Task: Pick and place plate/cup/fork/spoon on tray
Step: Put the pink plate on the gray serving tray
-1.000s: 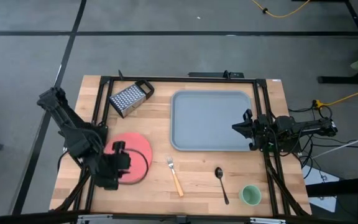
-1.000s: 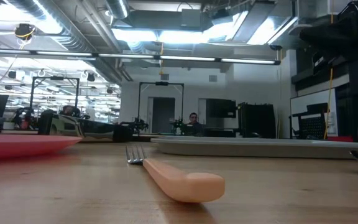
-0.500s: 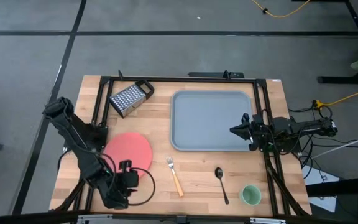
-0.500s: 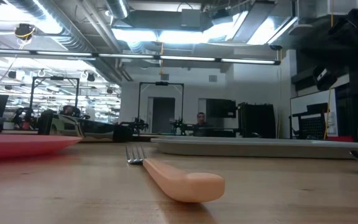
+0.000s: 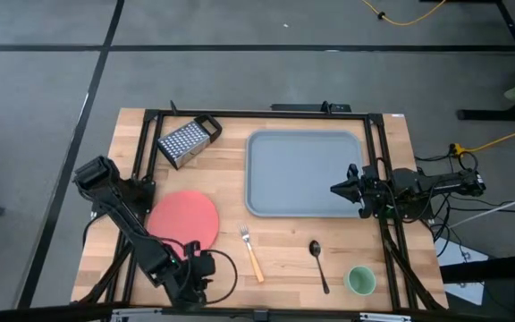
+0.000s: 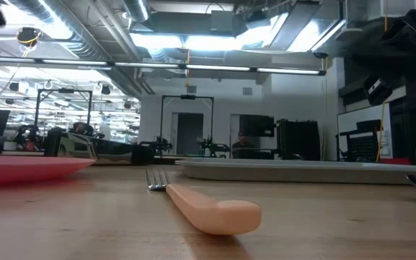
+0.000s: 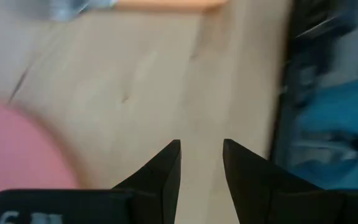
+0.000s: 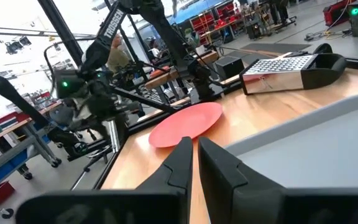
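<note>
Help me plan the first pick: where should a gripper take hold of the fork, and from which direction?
Grip the fork at mid-handle from straight above, fingers across its narrow width. It lies flat on the table, and the orange handle is thicker than the tines, so it probably gives the surest hold.

The worktop (image 5: 284, 246) is pale planked wood, matt. The grater (image 5: 186, 140) is perforated shiny metal. The tray (image 5: 298, 174) looks smooth matt plastic.
</note>
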Motion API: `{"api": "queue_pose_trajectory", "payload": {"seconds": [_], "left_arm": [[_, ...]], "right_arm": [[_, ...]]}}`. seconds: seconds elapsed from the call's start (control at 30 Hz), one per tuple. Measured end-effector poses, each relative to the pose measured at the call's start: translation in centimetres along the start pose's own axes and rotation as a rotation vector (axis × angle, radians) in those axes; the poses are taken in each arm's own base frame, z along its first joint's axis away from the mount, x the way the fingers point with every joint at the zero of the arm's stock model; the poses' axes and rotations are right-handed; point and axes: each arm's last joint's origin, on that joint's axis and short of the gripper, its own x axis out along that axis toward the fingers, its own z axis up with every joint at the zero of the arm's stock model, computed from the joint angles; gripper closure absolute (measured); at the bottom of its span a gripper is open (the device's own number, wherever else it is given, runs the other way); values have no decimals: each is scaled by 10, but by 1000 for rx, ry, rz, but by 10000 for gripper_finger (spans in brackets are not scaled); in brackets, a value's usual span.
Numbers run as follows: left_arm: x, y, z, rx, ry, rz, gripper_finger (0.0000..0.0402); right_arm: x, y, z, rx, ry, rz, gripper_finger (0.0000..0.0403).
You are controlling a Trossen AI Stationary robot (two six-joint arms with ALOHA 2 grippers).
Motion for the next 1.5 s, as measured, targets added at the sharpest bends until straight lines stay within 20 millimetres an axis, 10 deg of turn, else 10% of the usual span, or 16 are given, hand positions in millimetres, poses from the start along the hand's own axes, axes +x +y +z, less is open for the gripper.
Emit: {"api": "queue_pose_trajectory", "payload": {"seconds": [0.27, 1.5], "left_arm": [[13, 29, -8, -60, 114, 299, 288], [48, 43, -23, -74, 259, 490, 288]], "right_arm": [[0, 2, -3, -18, 57, 84, 371], [1, 2, -4, -85, 78, 100, 371]]}}
